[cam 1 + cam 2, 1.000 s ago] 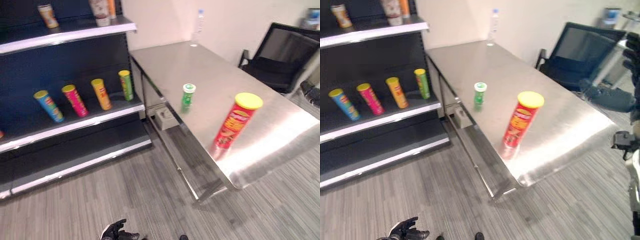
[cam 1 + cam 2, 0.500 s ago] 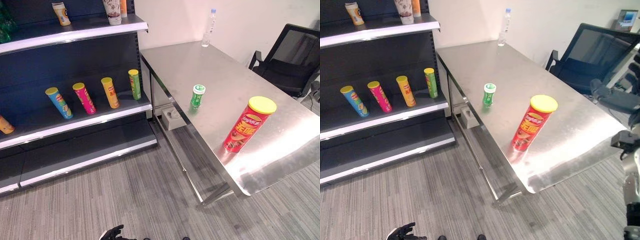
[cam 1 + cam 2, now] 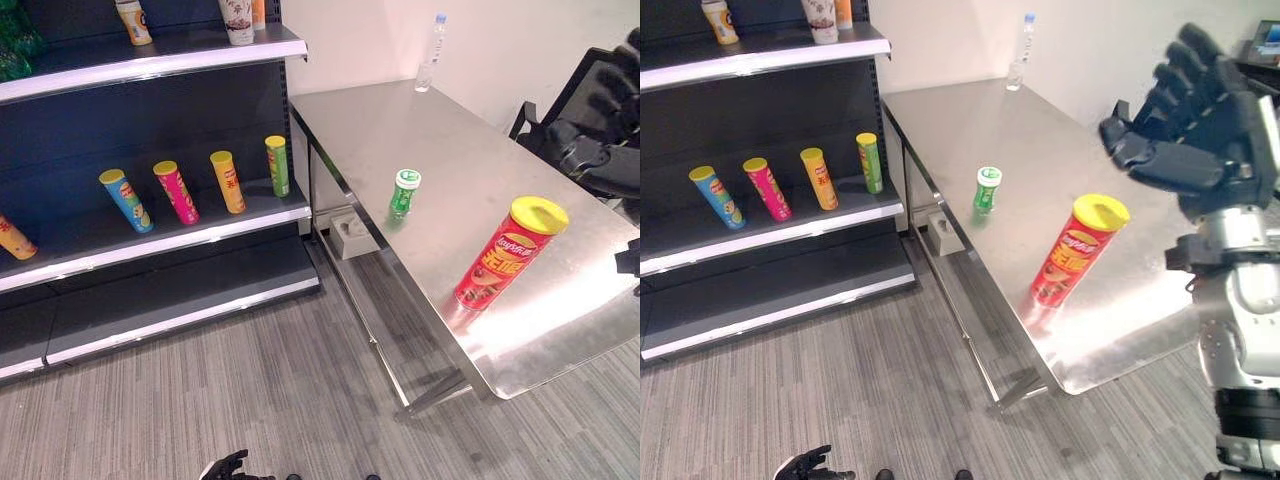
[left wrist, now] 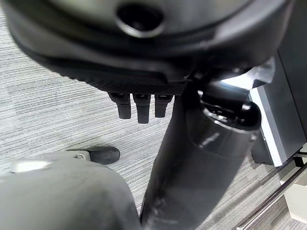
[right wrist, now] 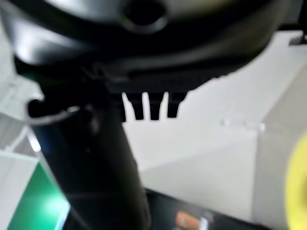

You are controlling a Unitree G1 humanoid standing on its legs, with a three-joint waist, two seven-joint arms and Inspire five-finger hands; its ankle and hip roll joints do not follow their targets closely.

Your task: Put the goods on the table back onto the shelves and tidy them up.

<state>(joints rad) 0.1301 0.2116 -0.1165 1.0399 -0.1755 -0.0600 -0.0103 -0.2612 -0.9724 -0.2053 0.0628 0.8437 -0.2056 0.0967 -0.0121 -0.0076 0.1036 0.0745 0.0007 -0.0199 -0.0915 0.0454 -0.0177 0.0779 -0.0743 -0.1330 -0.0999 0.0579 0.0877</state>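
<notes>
Your right hand (image 3: 1185, 130) has just risen into view, its fingers (image 3: 1188, 62) spread and holding nothing, poised above and just right of the red can (image 3: 1072, 252). That can stands on the tabletop (image 3: 470, 150), untouched, with the small green bottle (image 3: 402, 193) further back. Your left hand (image 3: 228, 467) hangs low over the floor, fingers loosely open. The raise suggests a reach for the can has begun; the shelf (image 3: 150, 245) waits to your left.
</notes>
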